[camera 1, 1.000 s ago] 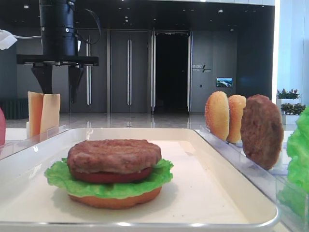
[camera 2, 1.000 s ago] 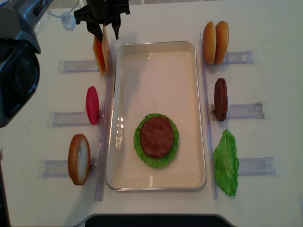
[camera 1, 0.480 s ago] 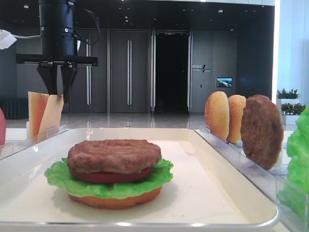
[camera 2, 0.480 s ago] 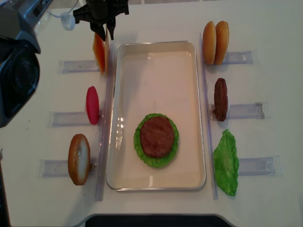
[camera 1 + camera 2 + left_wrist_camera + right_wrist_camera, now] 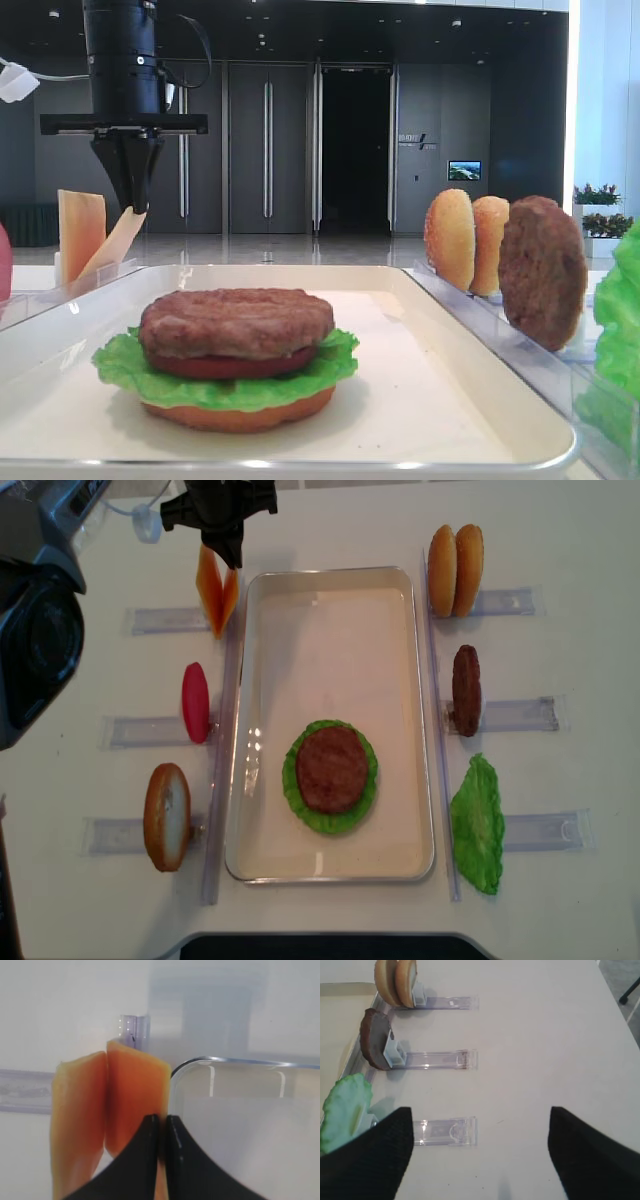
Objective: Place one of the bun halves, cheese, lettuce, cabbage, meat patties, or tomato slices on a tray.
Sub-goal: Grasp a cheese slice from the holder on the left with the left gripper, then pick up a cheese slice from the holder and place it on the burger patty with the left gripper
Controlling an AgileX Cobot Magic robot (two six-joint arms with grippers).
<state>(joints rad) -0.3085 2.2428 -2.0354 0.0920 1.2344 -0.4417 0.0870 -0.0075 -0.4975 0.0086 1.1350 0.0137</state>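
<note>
The left gripper [image 5: 161,1132] is pinched closed on the top edge of one cheese slice [image 5: 135,1095], the one nearer the tray [image 5: 330,600]. In the overhead view this happens at about 11 o'clock from the tray's centre, just outside its rim. The held slice leans toward the tray, while a second slice [image 5: 77,1115] stands upright beside it on the far side, the two spread in a V and meeting at the bottom.

On the tray, toward 6 o'clock, sits a stack: an orange-brown bun bottom [image 5: 238,412], lettuce [image 5: 120,370], a tomato slice [image 5: 225,365] and a patty [image 5: 236,322] on top.

At 9 o'clock outside the tray stands another tomato slice [image 5: 195,702], and at 7 o'clock a bun half [image 5: 166,816]. At 1 o'clock two bun halves [image 5: 455,570] stand together, at 3 o'clock a patty [image 5: 465,690], at 5 o'clock a lettuce leaf [image 5: 478,823].

The right gripper [image 5: 480,1155] hovers over bare table with its jaws spread wide, holding nothing.
</note>
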